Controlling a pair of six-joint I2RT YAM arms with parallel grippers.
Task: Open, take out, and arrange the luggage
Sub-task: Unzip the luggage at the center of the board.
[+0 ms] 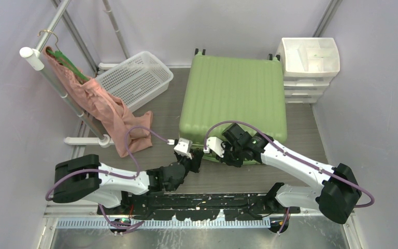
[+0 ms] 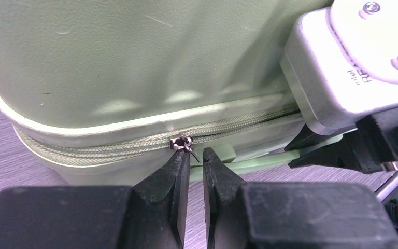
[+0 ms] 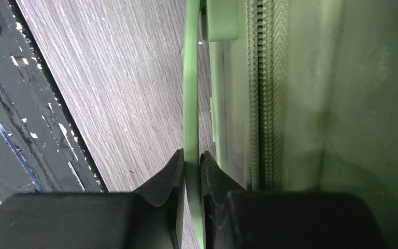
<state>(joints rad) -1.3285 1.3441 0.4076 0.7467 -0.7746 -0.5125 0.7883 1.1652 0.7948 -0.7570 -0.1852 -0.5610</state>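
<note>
The light-green ribbed luggage (image 1: 233,93) lies flat and partly unzipped on the wooden floor. In the left wrist view its zip runs along the side seam (image 2: 134,62), with the metal zip slider (image 2: 181,142) right at my left gripper's tips. My left gripper (image 2: 196,154) (image 1: 198,154) stands slightly open, a narrow gap between its fingers and nothing clamped in it. My right gripper (image 3: 193,155) (image 1: 212,154) is shut on the thin green handle strap (image 3: 190,78) at the luggage's near edge (image 3: 342,104). The strap (image 2: 269,161) and the right gripper (image 2: 296,151) also show beside the left one.
A white mesh basket (image 1: 134,78) leans at the back left. A white drawer unit (image 1: 311,62) stands at the back right. A pink garment (image 1: 109,111) hangs from a rail (image 1: 57,78) down to the floor. A black base rail (image 1: 202,199) runs along the near edge.
</note>
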